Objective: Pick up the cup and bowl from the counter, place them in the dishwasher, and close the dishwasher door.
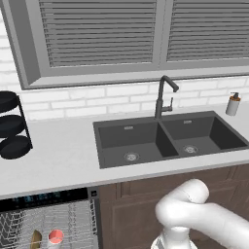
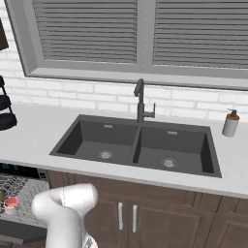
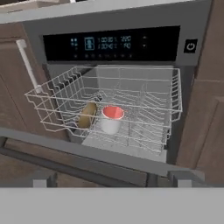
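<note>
The dishwasher (image 3: 113,43) stands open below the counter (image 1: 58,155), its silver wire rack (image 3: 151,109) pulled out. Inside the rack, the white cup (image 3: 112,119) with a red inside stands upright. The brown bowl (image 3: 87,114) leans on its edge just left of it, touching or nearly touching. The same cup (image 1: 56,237) and bowl (image 1: 36,239) appear at the lower left of the left base view, and the cup (image 2: 10,203) also at the left edge of the right base view. The dishwasher door (image 3: 87,153) hangs open, its grey edge crossing below the rack. My gripper (image 3: 114,178) is open and empty, just in front of that edge.
A dark double sink (image 1: 170,138) with a black faucet (image 1: 163,97) is set into the counter. A soap dispenser (image 1: 233,104) stands at the far right, and black stacked dishes (image 1: 12,126) at the far left. Brown wooden cabinets (image 2: 160,218) flank the dishwasher.
</note>
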